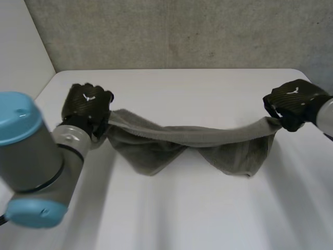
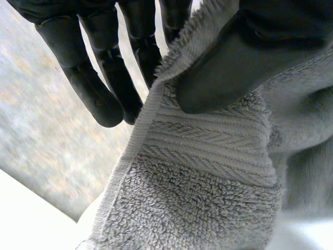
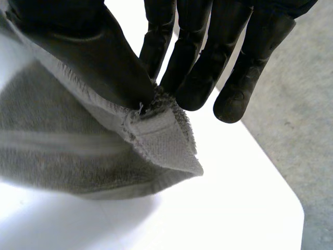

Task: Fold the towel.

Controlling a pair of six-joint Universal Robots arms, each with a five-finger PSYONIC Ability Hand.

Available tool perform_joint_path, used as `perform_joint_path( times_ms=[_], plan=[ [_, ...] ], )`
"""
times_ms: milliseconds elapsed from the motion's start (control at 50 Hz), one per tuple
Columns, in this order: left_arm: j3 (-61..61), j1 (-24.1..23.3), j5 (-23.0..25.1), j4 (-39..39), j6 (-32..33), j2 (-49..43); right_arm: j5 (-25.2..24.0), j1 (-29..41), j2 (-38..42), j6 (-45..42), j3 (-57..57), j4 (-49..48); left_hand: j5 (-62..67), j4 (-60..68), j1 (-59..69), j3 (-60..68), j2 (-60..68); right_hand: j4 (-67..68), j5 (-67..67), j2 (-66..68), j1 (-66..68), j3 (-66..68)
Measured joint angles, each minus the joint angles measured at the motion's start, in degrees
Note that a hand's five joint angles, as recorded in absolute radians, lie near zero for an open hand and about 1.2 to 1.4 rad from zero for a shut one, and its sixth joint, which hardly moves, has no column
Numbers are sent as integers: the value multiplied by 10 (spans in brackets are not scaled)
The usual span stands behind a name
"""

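At the left side of the white table, the left hand holds one end of the grey towel up off the surface. In its wrist view, the thumb presses the towel's hemmed edge against the fingers behind it, a firm pinch. Between the two hands the towel's upper edge runs as a sagging band, and the rest droops below it in two slack lobes toward the table; whether their tips touch it I cannot tell. At the right side, the right hand holds the other end. Its wrist view shows thumb and fingertips pinched on a corner of the towel, the corner's tip sticking out just past them. A grey wall stands behind the table.
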Motion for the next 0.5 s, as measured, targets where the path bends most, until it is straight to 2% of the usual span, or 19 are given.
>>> perform_joint_path(
  times_ms=[140,240,400,500],
  plan=[
    [112,19,-1,2,46,-123,66,56,103,3,-81,-106,0,0,3,1,0,0,0,0,0,0],
    [248,22,-4,8,73,-166,113,88,135,14,-150,-240,4,0,6,1,0,0,3,9,0,0],
    [446,21,-9,50,66,-151,140,102,99,72,-184,-506,6,0,12,2,0,0,10,22,0,0],
    [452,21,-10,79,33,-117,128,98,54,115,-148,-547,7,0,12,2,0,0,12,22,0,0]
  ],
)
